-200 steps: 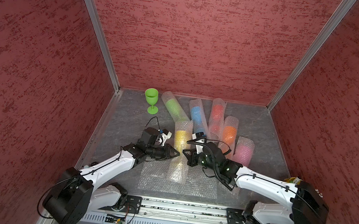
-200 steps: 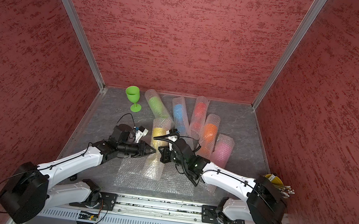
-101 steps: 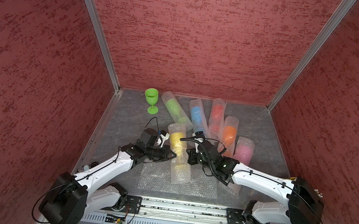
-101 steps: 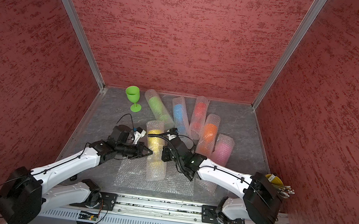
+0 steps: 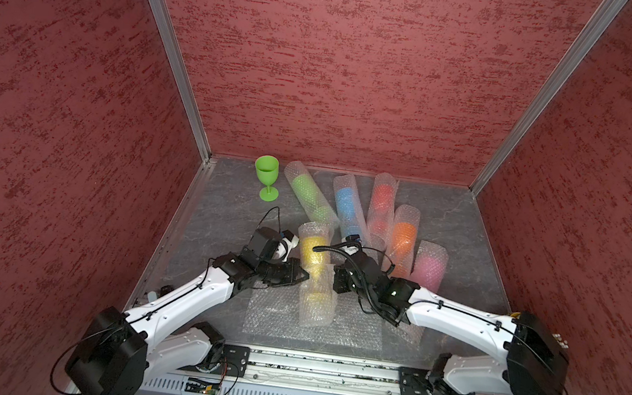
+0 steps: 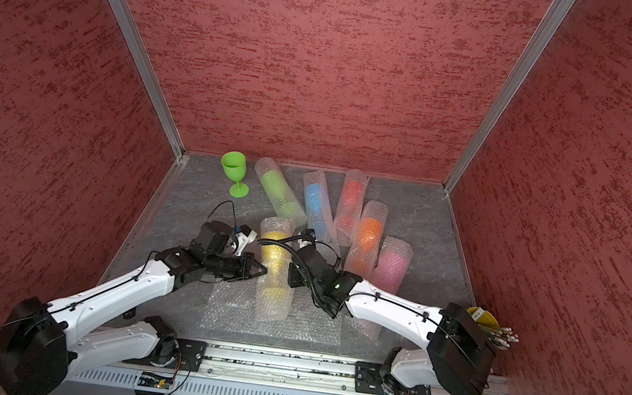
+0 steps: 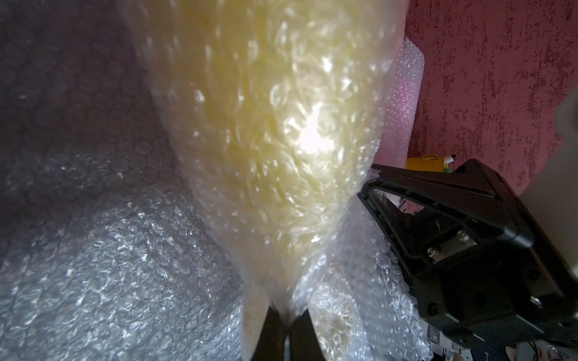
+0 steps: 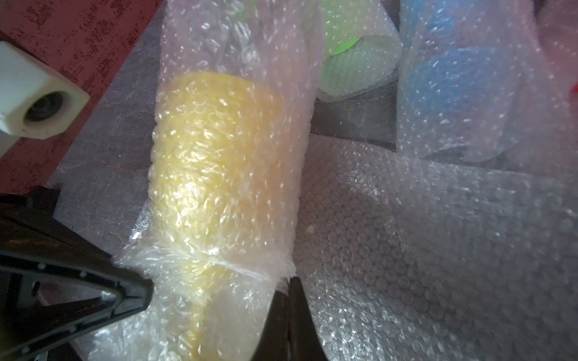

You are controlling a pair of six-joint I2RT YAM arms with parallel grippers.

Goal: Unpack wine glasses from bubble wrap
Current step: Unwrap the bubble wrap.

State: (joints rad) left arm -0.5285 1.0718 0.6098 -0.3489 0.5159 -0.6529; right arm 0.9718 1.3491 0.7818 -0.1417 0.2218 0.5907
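Left claw (image 5: 302, 277) is closed and pinches the clear bubble-wrap tube (image 5: 314, 301) around the yellow plastic goblet (image 5: 315, 256), on the side toward the left arm. A second ago its tips were slightly apart beside the tube, so this grip is new. Right claw (image 5: 336, 282) is closed too, nipping the opposite side of the same tube at about mid-length; it was already shut a second ago. The tube has turned a little since then, and its far end now leans toward the left arm. In the left wrist view the film is bunched into the fingertips (image 7: 269, 337), and likewise in the right wrist view (image 8: 275, 331). The tube's near end lies over the flat clear bubble-wrap sheet (image 5: 351, 334) on the grey surface (image 5: 222, 215); cannot tell whether it is lifted. The yellow goblet is still fully inside. One bare green plastic goblet (image 5: 266, 176) stands upright near the back left corner. Five more wrapped tubes lie behind and toward the right arm: green (image 5: 308, 197), blue (image 5: 346, 206), red (image 5: 381, 202), orange (image 5: 403, 238) and pink (image 5: 429, 268). So one is done, and this looks like the second in hand. With both sides now held, the next move is likely to open both claws and let go of the tube. The risk is that the thin film slips from the tips, or the goblet rolls out.
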